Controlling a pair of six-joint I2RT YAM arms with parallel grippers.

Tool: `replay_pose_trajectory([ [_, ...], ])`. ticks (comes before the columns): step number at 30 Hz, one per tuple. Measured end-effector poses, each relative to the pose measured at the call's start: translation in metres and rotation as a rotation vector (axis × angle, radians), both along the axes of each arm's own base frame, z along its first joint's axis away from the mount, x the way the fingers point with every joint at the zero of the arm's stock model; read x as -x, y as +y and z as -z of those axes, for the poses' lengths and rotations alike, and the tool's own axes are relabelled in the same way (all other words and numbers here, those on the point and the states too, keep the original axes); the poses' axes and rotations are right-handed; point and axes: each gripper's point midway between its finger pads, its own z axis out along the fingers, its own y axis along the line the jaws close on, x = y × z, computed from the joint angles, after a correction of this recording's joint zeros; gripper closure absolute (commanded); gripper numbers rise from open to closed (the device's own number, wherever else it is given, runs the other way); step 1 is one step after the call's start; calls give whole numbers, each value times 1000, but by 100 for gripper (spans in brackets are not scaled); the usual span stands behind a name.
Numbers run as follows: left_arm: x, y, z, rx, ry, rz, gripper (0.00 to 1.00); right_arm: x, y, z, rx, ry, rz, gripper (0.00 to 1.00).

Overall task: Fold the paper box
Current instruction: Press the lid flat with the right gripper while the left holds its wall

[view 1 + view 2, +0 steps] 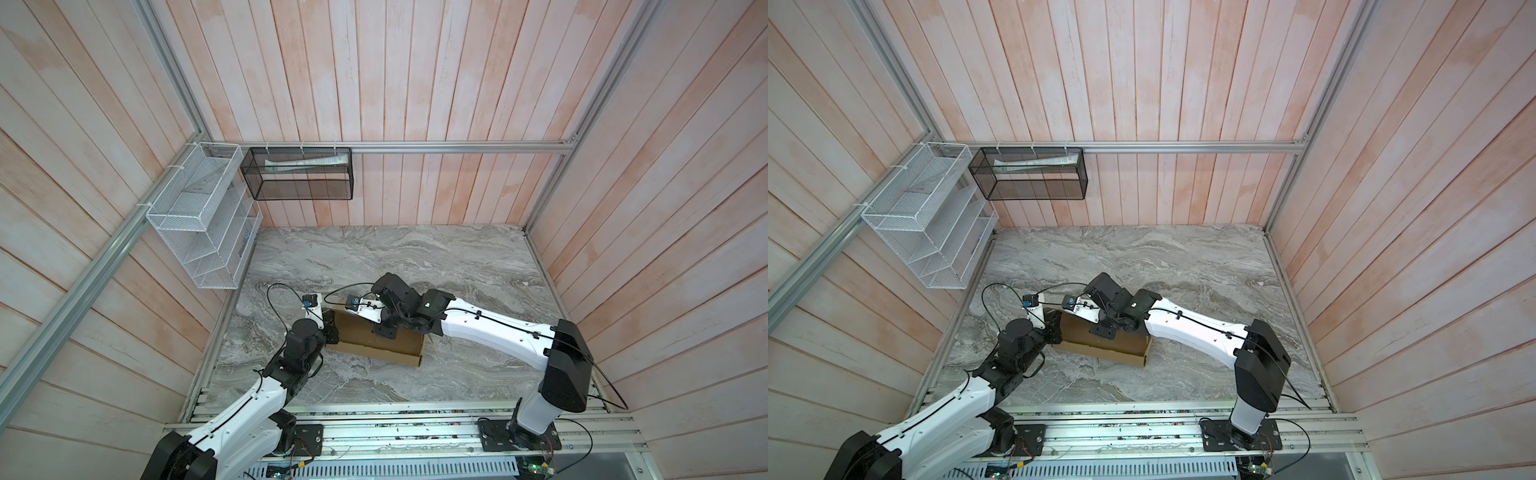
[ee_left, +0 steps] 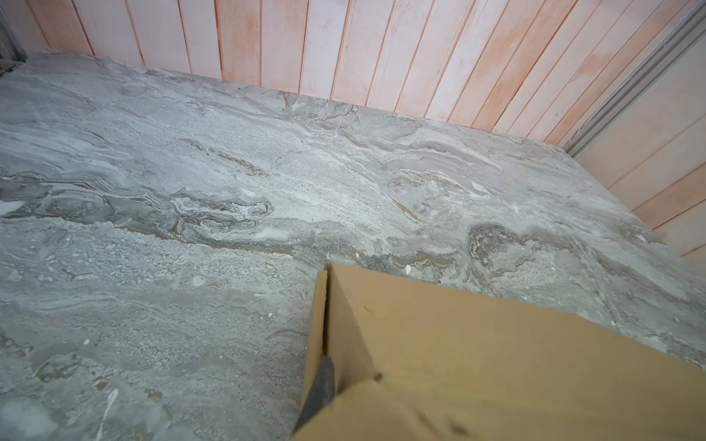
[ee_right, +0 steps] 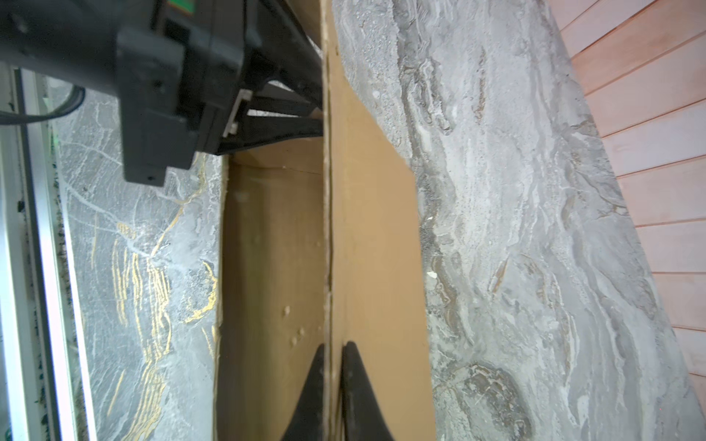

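The paper box (image 1: 361, 345) (image 1: 1084, 343) is a shallow tan cardboard tray lying left of the middle of the marble table. My right gripper (image 3: 332, 349) is shut on the thin edge of an upright cardboard panel (image 3: 376, 229) along the box's far side; in both top views it (image 1: 384, 332) (image 1: 1102, 330) reaches down onto that side. My left gripper (image 1: 332, 328) (image 1: 1057, 328) is at the box's left end. In the left wrist view one dark finger (image 2: 321, 385) sits in a gap between two cardboard layers (image 2: 496, 343), and the other finger is hidden.
A white wire rack (image 1: 203, 220) and a black mesh basket (image 1: 299, 174) hang on the walls at the back left. The grey marble table (image 1: 436, 266) ends at wooden walls on three sides. An aluminium rail (image 1: 395, 432) with both arm bases runs along the front.
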Motion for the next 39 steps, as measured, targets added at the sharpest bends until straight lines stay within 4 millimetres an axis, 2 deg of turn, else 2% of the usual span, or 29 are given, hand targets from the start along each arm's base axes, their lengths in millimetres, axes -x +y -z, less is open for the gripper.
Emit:
replay_pose_trajectory([
  [12,-4,-1,2,-12,28,-6,68,1,-3,9,5,18,20,91],
  [17,-2,1,3,-1,41,-16,59,2,-4,11,6,24,27,91],
  [26,6,6,-12,34,13,-34,52,-1,-4,14,-4,23,53,91],
  [39,12,14,-38,86,-60,-66,49,5,-15,35,43,50,73,91],
])
